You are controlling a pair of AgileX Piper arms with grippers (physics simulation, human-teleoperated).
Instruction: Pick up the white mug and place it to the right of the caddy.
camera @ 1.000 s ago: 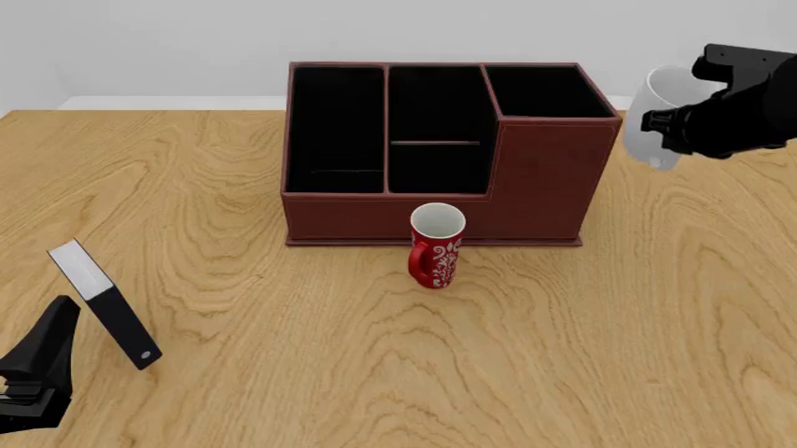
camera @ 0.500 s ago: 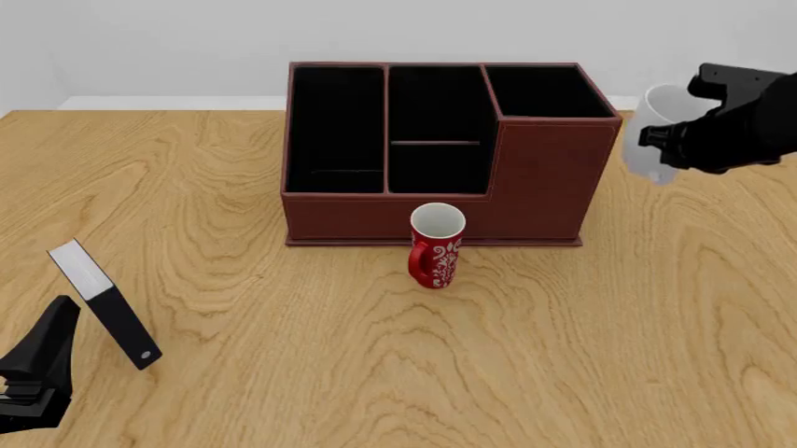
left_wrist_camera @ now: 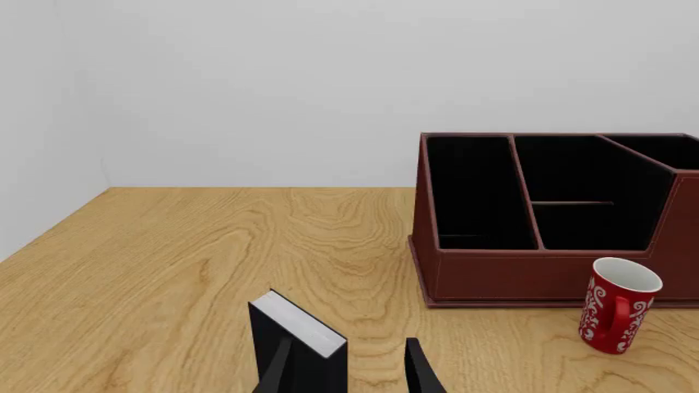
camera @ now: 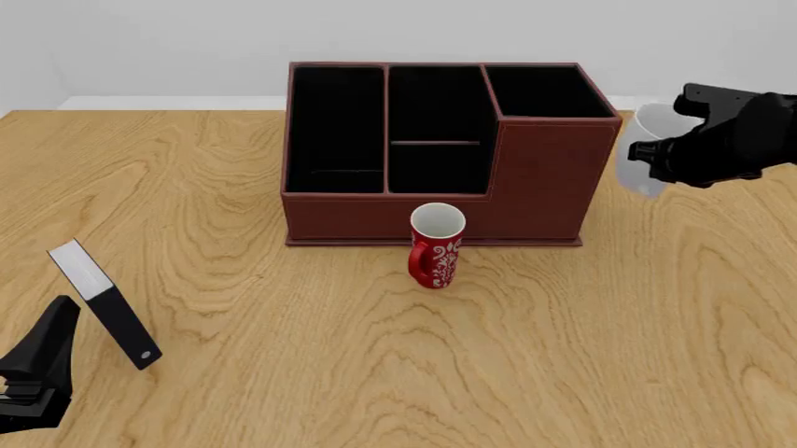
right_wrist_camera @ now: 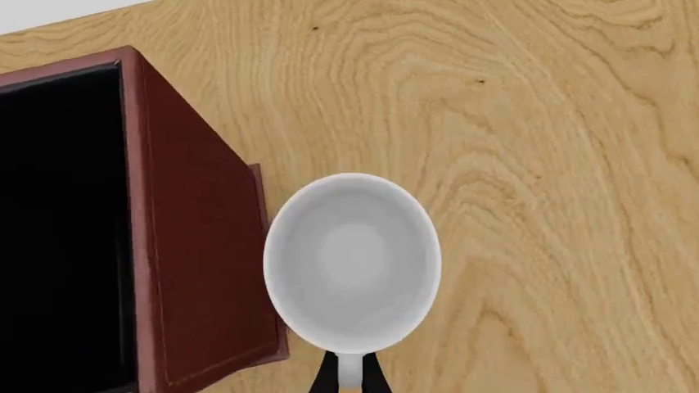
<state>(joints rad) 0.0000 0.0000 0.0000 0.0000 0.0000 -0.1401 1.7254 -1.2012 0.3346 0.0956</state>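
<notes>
The white mug (camera: 637, 161) hangs just right of the caddy (camera: 373, 201), close to its right wall and low over the table. My right gripper (camera: 666, 149) is shut on the mug's handle. In the right wrist view I look down into the open mug (right_wrist_camera: 352, 260), my fingertips (right_wrist_camera: 347, 378) pinch its handle, and the caddy's red-brown wall (right_wrist_camera: 202, 246) stands beside it. I cannot tell if the mug touches the table. My left gripper (camera: 35, 371) rests open and empty at the near left.
A red patterned mug (camera: 436, 247) stands in front of the caddy and shows in the left wrist view (left_wrist_camera: 617, 304). A black-and-white slab (camera: 106, 303) stands tilted near the left gripper, just beyond its fingers (left_wrist_camera: 421, 372). Bare wood lies right of the caddy.
My right gripper has come down and a little to the left with the white mug, bringing it lower beside the caddy's right wall. The left arm has not moved.
</notes>
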